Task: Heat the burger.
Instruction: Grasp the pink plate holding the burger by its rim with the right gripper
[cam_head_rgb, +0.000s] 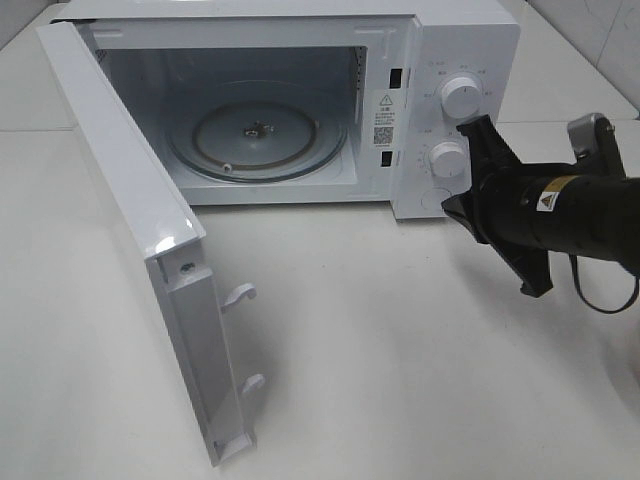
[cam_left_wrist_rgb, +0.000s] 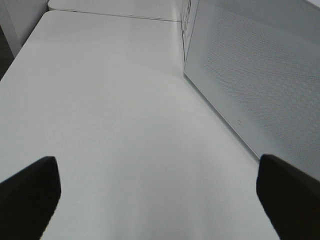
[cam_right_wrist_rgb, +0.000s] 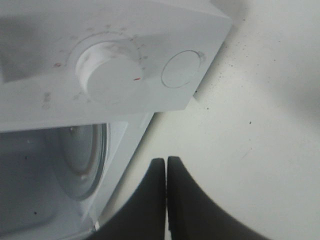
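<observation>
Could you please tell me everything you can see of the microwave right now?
The microwave is a white oven on the white table. Its door is swung open on the left hinge, two latch hooks showing. Inside, the glass turntable is bare. Two white knobs sit on the right panel; the shut right claw hovers beside its lower corner.

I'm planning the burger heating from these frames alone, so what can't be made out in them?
- The burger: in no view, so its place cannot be told.
- The left claw: only two fingertips show in the left wrist view, cut by the frame edge; the exterior high view misses it.
- Markings around the dials of the microwave: too small in the exterior high view, blurred in the right wrist view.
</observation>
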